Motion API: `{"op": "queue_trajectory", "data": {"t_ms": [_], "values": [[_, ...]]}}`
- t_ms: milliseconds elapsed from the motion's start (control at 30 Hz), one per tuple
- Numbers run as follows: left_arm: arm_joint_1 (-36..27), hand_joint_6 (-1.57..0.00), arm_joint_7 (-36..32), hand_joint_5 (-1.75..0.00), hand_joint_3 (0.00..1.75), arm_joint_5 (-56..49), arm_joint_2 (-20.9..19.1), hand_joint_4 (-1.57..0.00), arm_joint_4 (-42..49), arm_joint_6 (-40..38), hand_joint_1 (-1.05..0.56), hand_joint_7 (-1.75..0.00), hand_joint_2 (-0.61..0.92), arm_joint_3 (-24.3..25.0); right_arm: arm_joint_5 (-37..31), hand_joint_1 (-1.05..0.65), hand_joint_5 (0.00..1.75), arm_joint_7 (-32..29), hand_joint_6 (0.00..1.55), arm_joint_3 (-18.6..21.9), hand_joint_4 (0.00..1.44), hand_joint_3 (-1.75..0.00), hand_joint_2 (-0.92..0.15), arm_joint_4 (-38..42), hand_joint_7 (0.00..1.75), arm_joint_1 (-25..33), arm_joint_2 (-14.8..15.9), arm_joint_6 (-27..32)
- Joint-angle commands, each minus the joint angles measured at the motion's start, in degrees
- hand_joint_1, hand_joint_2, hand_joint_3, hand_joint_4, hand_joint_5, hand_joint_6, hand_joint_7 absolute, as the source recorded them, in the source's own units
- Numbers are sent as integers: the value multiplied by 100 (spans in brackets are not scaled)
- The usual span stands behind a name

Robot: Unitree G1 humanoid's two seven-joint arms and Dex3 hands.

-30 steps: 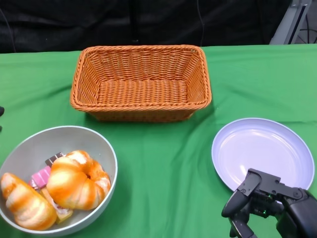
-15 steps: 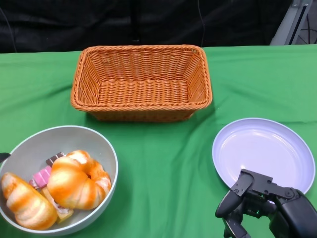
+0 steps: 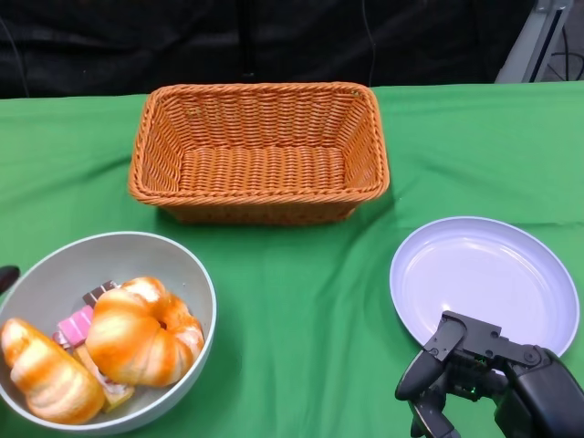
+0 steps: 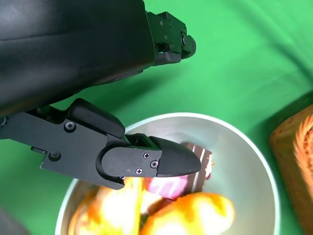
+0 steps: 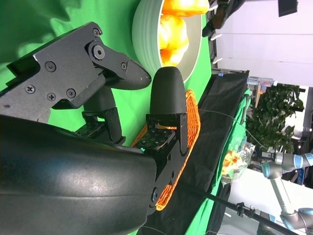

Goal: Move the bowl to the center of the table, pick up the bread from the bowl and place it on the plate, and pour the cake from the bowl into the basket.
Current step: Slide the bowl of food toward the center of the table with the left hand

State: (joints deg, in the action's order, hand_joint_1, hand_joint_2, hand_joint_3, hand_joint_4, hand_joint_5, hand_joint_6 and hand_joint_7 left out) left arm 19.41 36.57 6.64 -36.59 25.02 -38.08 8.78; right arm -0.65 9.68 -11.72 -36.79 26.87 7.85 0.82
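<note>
The grey bowl (image 3: 182, 274) stands at the table's near left, holding two orange bread rolls (image 3: 141, 333) and small cake pieces (image 3: 78, 324) in pink and brown. The left wrist view shows the bowl (image 4: 254, 166) right below my left hand (image 4: 122, 147), whose fingers are apart and hold nothing. Only a black tip of the left hand (image 3: 5, 276) shows in the head view, just off the bowl's left rim. The lilac plate (image 3: 484, 278) lies at the near right. My right hand (image 3: 488, 383) hovers at the plate's near edge, fingers closed and empty.
A wicker basket (image 3: 260, 151) stands empty at the back centre of the green cloth. In the right wrist view the basket (image 5: 188, 147) and the bowl (image 5: 146, 29) appear beyond the right hand (image 5: 122, 98). A dark backdrop closes the far edge.
The right hand has drifted slightly left and nearer along the plate's near edge. A tip of the left hand now shows beside the bowl's left rim. Bowl and contents have not moved.
</note>
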Motion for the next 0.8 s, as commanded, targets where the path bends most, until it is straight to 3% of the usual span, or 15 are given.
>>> {"op": "queue_trajectory", "data": {"t_ms": [33,433,800], "values": [[144,0,239,0,40,216,-132,0,159,-366,-76,0,92,41,-23,-13,158,-36,68,22,74,-98,-57,19,130,-13,8,-53],[287,0,327,0,39,705,21,0,261,-1307,-70,0,92,-3,42,-14,158,-23,68,126,73,-96,-57,204,130,-87,13,-187],[95,0,155,0,40,1217,275,0,-308,-2181,-66,0,92,151,34,-13,157,5,68,203,74,-93,-59,425,129,-125,35,-404]]}}
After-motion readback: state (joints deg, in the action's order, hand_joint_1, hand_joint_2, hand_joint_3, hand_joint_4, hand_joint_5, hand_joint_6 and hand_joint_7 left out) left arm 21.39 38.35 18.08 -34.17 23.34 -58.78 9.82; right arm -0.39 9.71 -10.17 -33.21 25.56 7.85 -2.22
